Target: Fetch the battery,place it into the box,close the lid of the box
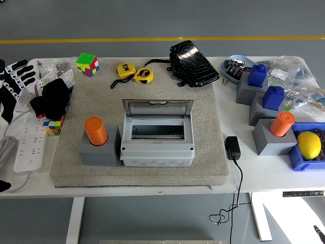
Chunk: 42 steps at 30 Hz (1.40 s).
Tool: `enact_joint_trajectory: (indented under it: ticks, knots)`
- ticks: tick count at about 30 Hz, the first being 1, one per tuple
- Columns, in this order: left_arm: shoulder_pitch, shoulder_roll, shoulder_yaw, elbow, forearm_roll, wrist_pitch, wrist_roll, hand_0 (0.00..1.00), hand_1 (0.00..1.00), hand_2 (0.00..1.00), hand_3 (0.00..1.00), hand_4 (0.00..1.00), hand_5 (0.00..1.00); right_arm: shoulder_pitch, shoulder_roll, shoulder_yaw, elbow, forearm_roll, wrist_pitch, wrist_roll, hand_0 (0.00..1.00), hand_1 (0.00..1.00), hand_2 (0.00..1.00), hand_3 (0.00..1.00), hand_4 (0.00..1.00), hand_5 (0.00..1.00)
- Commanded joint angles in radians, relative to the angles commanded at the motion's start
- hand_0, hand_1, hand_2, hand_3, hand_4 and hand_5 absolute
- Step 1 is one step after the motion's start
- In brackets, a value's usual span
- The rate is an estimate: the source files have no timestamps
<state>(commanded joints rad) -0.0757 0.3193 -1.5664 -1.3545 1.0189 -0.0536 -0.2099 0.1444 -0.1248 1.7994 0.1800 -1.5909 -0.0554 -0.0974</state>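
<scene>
The left robot hand shows at the left edge of the head view, open and empty; orange battery (95, 131) stands upright in grey holder (99, 147), touching the box (157, 140), lid (157, 107) raised. Risks: mistaking the second orange cylinder (282, 124) far right; toppling the battery; knocking the lid.

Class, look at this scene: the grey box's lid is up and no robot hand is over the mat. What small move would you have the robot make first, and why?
Probably reach a hand towards the orange cylindrical battery standing upright in the grey block holder just left of the grey plastic box. The box's clear hinged lid is already raised and its compartment looks empty, so nothing needs opening; fetching comes first.
</scene>
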Motion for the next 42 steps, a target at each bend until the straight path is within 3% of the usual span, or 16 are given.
enact_joint_trajectory:
  ticks: [1, 6, 7, 8, 12, 13, 14, 19, 20, 22, 31, 33, 42]
  knots:
    - [0.003, -0.001, -0.001, -0.008, 0.012, 0.0, -0.003, 0.787, 0.796, 0.776, 0.777, 0.998, 0.959, 0.0, 0.0, 0.0, 0.0, 0.0, 0.0, 0.0, 0.883, 0.831, 0.801, 0.855, 0.998, 0.998]
    - [0.031, -0.007, 0.009, -0.084, 0.137, 0.026, -0.017, 0.787, 0.796, 0.776, 0.777, 0.998, 0.959, -0.002, 0.001, 0.005, 0.0, -0.002, 0.0, -0.001, 0.883, 0.831, 0.801, 0.855, 0.998, 0.998]
    - [0.039, -0.01, 0.017, -0.103, 0.152, 0.029, -0.018, 0.787, 0.796, 0.776, 0.777, 0.998, 0.959, -0.002, 0.001, 0.007, 0.0, -0.003, 0.0, -0.001, 0.883, 0.831, 0.801, 0.855, 0.998, 0.998]
    - [0.046, -0.014, 0.025, -0.124, 0.169, 0.031, -0.017, 0.837, 0.858, 0.831, 0.828, 0.998, 0.916, -0.003, 0.001, 0.007, 0.0, -0.003, 0.0, -0.001, 0.883, 0.831, 0.801, 0.855, 0.998, 0.998]
    - [0.061, -0.035, 0.056, -0.165, 0.211, 0.04, -0.02, 0.837, 0.858, 0.831, 0.828, 0.998, 0.916, -0.005, 0.003, 0.008, 0.0, -0.002, 0.0, -0.001, 0.883, 0.831, 0.801, 0.855, 0.998, 0.998]
    - [0.062, -0.038, 0.058, -0.167, 0.216, 0.04, -0.02, 0.837, 0.858, 0.831, 0.828, 0.998, 0.916, -0.004, 0.003, 0.008, 0.0, -0.002, 0.0, 0.0, 0.883, 0.831, 0.801, 0.855, 0.998, 0.998]
    - [0.066, -0.046, 0.072, -0.17, 0.218, 0.045, -0.024, 0.874, 0.937, 0.933, 0.908, 0.998, 0.811, -0.003, 0.004, 0.006, 0.0, 0.0, 0.0, 0.0, 0.883, 0.831, 0.8, 0.855, 0.998, 0.998]
    - [0.076, -0.076, 0.111, -0.176, 0.242, 0.045, -0.026, 0.874, 0.937, 0.933, 0.908, 0.998, 0.811, -0.001, 0.005, 0.004, 0.0, 0.005, -0.001, 0.002, 0.883, 0.831, 0.8, 0.855, 0.998, 0.998]
    - [0.076, -0.082, 0.115, -0.174, 0.241, 0.045, -0.027, 0.931, 0.973, 0.967, 0.965, 0.998, 0.79, -0.002, 0.005, 0.005, 0.0, 0.003, -0.001, 0.001, 0.882, 0.83, 0.801, 0.854, 0.998, 0.998]
    - [0.075, -0.09, 0.126, -0.17, 0.238, 0.042, -0.028, 0.931, 0.973, 0.967, 0.965, 0.998, 0.79, -0.002, 0.005, 0.007, 0.0, 0.002, -0.001, 0.001, 0.882, 0.83, 0.801, 0.854, 0.998, 0.998]
    - [0.079, -0.09, 0.15, -0.15, 0.199, 0.026, -0.026, 0.908, 0.985, 0.98, 0.997, 0.998, 0.785, -0.003, 0.005, 0.008, 0.0, 0.001, -0.002, 0.001, 0.881, 0.83, 0.799, 0.854, 0.998, 0.998]
    - [0.08, -0.091, 0.159, -0.144, 0.19, 0.021, -0.023, 0.864, 0.974, 0.982, 0.998, 0.998, 0.779, -0.003, 0.006, 0.011, 0.0, -0.002, -0.002, 0.0, 0.878, 0.828, 0.799, 0.852, 0.998, 0.998]
    - [0.096, -0.114, 0.187, -0.138, 0.15, 0.034, -0.042, 0.836, 0.954, 0.977, 0.998, 0.998, 0.782, -0.003, 0.004, 0.008, 0.0, -0.002, -0.002, 0.0, 0.879, 0.827, 0.798, 0.853, 0.998, 0.998]
